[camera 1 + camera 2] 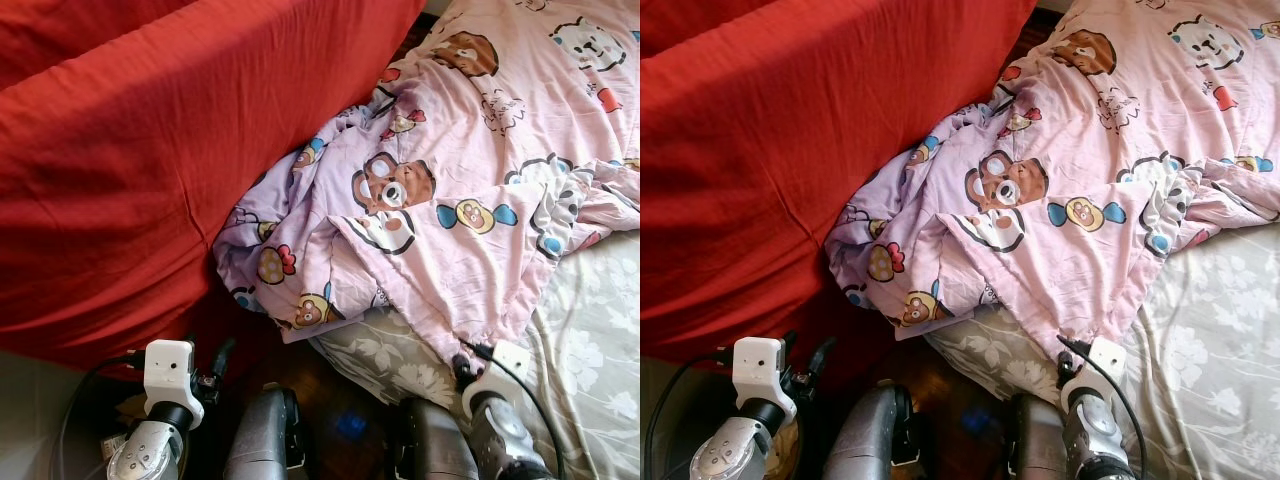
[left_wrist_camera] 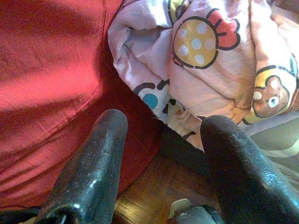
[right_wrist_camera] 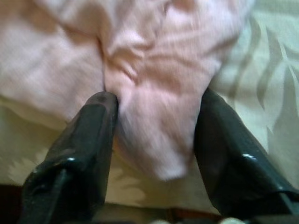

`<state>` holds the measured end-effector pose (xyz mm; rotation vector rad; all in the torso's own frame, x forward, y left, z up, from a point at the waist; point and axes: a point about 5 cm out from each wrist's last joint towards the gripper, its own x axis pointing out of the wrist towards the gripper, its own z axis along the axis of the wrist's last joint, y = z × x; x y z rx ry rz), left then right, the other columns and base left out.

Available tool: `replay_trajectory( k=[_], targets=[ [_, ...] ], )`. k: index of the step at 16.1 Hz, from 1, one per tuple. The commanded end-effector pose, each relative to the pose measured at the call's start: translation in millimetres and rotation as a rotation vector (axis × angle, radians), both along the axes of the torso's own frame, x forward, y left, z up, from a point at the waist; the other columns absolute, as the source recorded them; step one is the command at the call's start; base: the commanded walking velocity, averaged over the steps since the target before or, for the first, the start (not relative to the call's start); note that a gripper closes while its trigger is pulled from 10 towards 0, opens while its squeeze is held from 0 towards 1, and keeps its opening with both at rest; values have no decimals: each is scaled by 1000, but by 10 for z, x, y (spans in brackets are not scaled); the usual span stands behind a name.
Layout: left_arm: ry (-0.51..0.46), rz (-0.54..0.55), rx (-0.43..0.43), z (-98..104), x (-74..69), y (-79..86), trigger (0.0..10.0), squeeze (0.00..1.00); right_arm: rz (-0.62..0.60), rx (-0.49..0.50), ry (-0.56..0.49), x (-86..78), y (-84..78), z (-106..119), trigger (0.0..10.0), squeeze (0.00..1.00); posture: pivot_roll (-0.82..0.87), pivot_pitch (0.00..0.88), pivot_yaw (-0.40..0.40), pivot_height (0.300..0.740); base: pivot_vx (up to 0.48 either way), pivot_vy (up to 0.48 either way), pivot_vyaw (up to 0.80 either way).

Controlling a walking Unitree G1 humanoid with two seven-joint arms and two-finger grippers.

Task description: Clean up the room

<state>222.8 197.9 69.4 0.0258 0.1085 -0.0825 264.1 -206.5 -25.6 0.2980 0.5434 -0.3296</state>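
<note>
A pink quilt (image 1: 470, 200) printed with cartoon bears lies crumpled on a bed, and its bunched end hangs over the bed's left edge. One pink corner (image 3: 149, 135) points toward me. My right gripper (image 3: 156, 98) is open and straddles that corner, one black finger on each side, at the near edge of the bed (image 1: 463, 372). Low on the left, my left gripper (image 2: 166, 120) is open and holds nothing. It hangs over the floor, just short of the quilt's hanging end (image 2: 205, 56), beside the red cloth.
A large red cloth (image 1: 130, 170) covers the furniture on the left. The grey floral bed sheet (image 1: 590, 350) lies bare at the right. A narrow strip of dark wooden floor (image 1: 300, 375) runs between the two. My own legs (image 1: 262, 435) stand there.
</note>
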Motion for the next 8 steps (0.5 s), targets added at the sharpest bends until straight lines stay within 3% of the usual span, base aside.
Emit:
replay_trajectory(
  k=[1,8],
  targets=[
    [49,4,-1,-86,-59,28,10000,0,1,10,77,-155,26,-139,0,0,111,294,75,645,0,0,0],
    [42,8,-7,-98,31,12,10000,0,-24,6,64,-114,-26,-99,0,0,110,251,64,645,0,0,0]
  ],
)
